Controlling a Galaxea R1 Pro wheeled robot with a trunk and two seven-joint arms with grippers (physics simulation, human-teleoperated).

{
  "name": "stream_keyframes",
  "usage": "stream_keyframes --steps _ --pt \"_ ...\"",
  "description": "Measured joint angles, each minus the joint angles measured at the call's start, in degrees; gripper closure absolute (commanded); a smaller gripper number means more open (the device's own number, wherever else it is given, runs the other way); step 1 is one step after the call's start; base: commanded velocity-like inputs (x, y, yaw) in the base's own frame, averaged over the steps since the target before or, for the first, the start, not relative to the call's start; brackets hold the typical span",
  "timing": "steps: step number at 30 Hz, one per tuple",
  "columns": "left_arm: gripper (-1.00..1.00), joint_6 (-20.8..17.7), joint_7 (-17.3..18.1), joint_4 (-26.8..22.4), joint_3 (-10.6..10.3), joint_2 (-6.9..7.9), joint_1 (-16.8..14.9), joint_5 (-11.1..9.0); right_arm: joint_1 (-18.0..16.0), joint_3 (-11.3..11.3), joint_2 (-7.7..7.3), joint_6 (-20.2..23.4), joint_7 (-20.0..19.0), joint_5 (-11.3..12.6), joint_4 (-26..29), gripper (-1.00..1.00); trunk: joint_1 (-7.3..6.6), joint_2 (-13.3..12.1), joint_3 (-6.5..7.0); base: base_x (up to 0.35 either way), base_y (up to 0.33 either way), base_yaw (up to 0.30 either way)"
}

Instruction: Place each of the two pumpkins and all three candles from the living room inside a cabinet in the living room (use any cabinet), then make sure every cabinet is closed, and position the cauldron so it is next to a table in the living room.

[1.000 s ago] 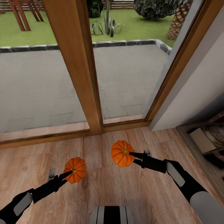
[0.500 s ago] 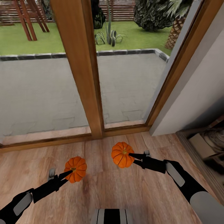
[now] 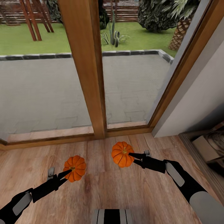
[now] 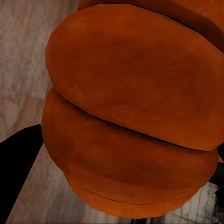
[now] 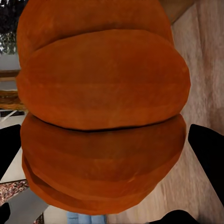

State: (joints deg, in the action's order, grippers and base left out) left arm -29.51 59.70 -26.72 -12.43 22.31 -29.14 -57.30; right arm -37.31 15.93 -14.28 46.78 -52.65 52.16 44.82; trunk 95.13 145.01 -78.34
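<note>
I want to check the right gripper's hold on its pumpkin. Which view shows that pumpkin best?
The head view: the whole pumpkin shows, with the right gripper at its stem. The right wrist view gives only close-up ribs between dark fingers.

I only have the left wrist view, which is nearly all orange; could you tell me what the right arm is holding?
Observer: The right gripper is shut on its own pumpkin.
Operator: Thank you. What is ahead of the robot?
Observer: A glass door with a wooden frame, looking onto a paved patio.
Operator: And is my left pumpkin off the floor?
Observer: It appears so; the left gripper holds the left pumpkin above the wooden floor.
</note>
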Motion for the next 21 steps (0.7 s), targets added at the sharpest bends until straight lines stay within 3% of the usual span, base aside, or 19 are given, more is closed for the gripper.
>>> stream_keyframes --steps 8,21 --pt "1.00 -0.01 0.01 -0.01 0.00 0.05 0.01 0.03 -0.01 -0.05 -0.23 -0.07 -0.03 0.12 -0.16 1.00 0.00 0.00 0.00 0.000 0.000 0.034" --pt "1.00 0.03 0.16 0.21 0.09 0.61 0.02 -0.16 -0.02 -0.05 0.44 -0.08 3.52 0.19 -0.08 1.00 -0.05 -0.02 0.44 0.000 0.000 0.271"
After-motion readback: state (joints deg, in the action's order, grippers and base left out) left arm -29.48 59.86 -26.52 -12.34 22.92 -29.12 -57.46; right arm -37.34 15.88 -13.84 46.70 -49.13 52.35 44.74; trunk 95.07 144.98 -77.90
